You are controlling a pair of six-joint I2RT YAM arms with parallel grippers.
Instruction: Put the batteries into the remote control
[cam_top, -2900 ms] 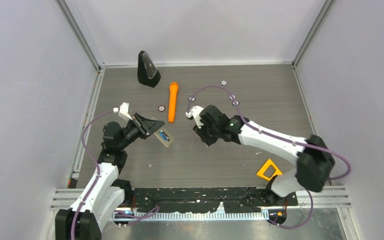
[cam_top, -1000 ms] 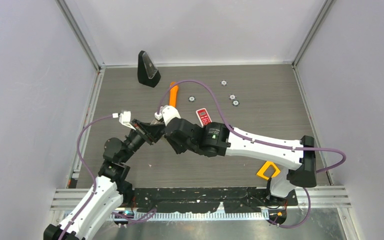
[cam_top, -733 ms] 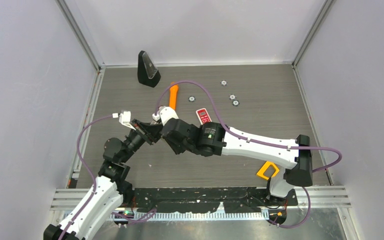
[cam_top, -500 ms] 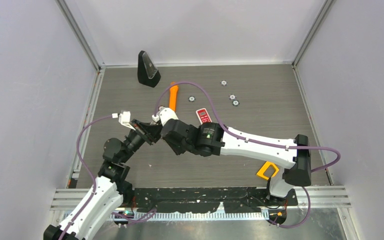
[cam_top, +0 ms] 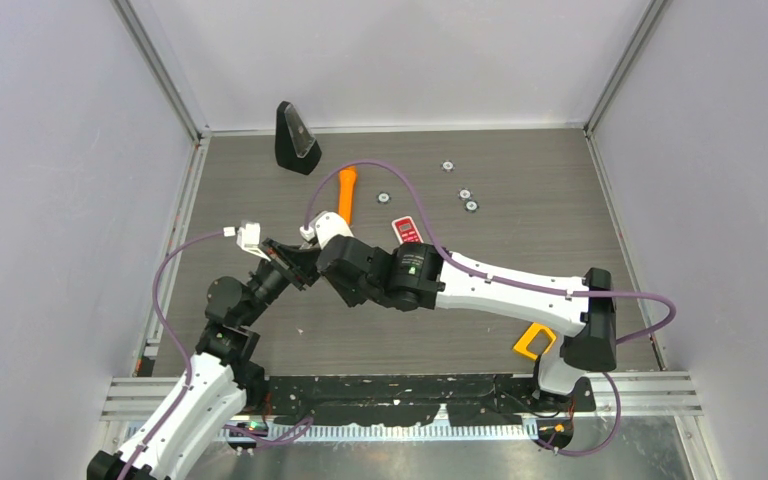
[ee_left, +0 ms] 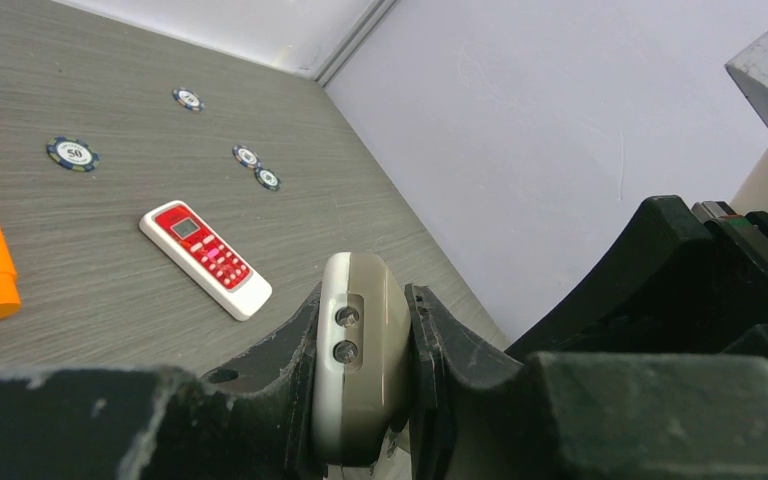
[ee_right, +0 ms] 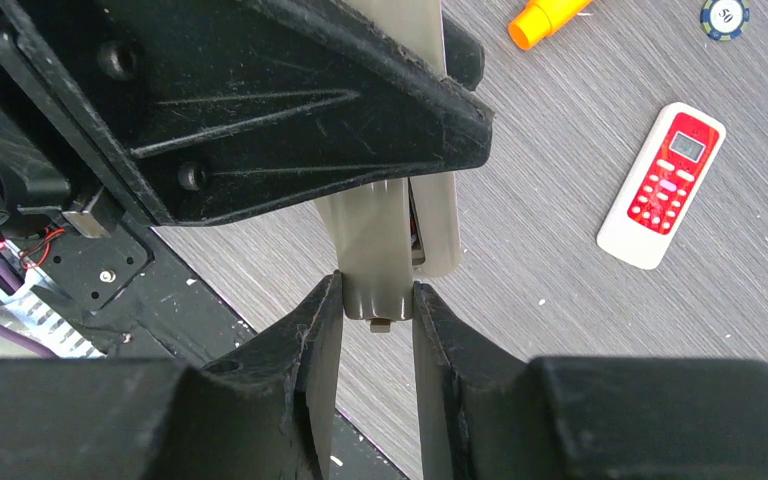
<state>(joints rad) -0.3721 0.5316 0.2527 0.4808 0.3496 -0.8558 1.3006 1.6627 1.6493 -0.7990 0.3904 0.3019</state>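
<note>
**Figure.** Left hand (ee_left: 363,345) clamped on the grey remote (ee_left: 360,290), held off the desk (ee_left: 110,220). Right hand (ee_right: 377,300) clamped on the end of a grey strip (ee_right: 375,250), probably the cover, lying along the remote's back. Batteries hidden, presumably inside. Step judged: seating the cover. Align the 2 hands, push along the remote's length, and grip firmly on the left so nothing twists. Red remote (ee_right: 660,185) lies apart.

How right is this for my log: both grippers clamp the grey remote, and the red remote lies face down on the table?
No: the red remote lies face up on the table, buttons showing in the left wrist view. Left gripper clamps the grey remote, right gripper its cover.
</note>
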